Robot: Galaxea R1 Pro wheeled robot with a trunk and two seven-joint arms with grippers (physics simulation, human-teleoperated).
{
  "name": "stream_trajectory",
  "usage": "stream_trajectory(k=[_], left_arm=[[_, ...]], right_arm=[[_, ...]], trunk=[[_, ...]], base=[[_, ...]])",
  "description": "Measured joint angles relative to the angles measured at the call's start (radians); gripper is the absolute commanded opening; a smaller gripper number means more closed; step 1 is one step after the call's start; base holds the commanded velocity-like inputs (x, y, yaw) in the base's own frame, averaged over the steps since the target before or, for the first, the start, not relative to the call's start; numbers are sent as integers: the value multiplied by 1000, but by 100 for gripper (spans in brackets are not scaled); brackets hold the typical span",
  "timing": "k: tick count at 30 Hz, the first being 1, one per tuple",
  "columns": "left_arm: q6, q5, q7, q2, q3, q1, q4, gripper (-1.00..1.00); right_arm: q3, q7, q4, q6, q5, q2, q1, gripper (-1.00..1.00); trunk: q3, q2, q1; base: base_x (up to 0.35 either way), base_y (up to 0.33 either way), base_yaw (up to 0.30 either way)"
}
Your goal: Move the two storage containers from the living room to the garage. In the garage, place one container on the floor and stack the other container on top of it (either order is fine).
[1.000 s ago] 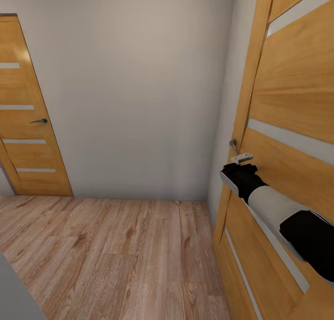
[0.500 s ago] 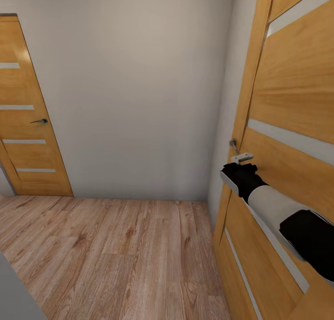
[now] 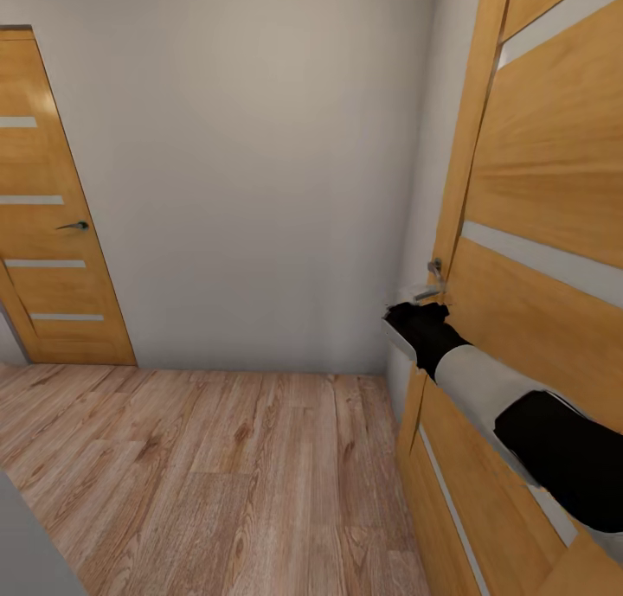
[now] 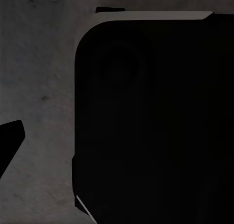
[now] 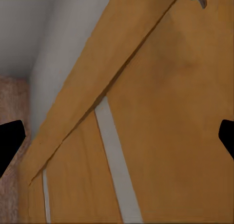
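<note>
Two dark fingertips are seen at opposite edges of the right wrist view, set wide apart with nothing between them, so the right gripper (image 3: 414, 302) is judged to be spread open. In the head view it's moving left in front of the lever handle (image 3: 430, 290) of the near wooden door (image 3: 536, 189), at about 3 o'clock of the picture; it's clear of the handle. The left gripper's state can't be told: one dark fingertip (image 4: 9, 141) is caught in the left wrist view against mottled grey, next to a big black rounded shape that can't be made out.

Further out, a pale wall (image 3: 251, 163) is faced, a second wooden door (image 3: 48, 233) is closed at 9 o'clock, and light wood-plank flooring (image 3: 216, 475) is spread below.

No storage containers are spotted anywhere. Going by the task, rigid, light bins can be expected, probably best gripped on the top rim of a wall.
</note>
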Motion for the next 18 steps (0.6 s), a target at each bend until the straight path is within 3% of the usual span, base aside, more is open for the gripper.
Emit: stream_trajectory(k=[8, 14, 15, 18], left_arm=[[0, 0, 0, -1, 0, 0, 0, 100], [0, 0, 0, -2, -1, 0, 0, 100], [0, 0, 0, -2, -1, 0, 0, 100], [0, 0, 0, -1, -1, 0, 0, 100]], right_arm=[[-6, 8, 4, 0, -9, 159, 0, 100], [-6, 61, 5, -9, -67, 166, 9, 100], [-6, 100, 5, -10, -87, 166, 11, 100], [-6, 159, 6, -12, -97, 166, 29, 100]], trunk=[[0, 0, 0], [0, 0, 0], [0, 0, 0], [0, 0, 0]], base=[[0, 0, 0], [0, 0, 0], [0, 0, 0], [0, 0, 0]])
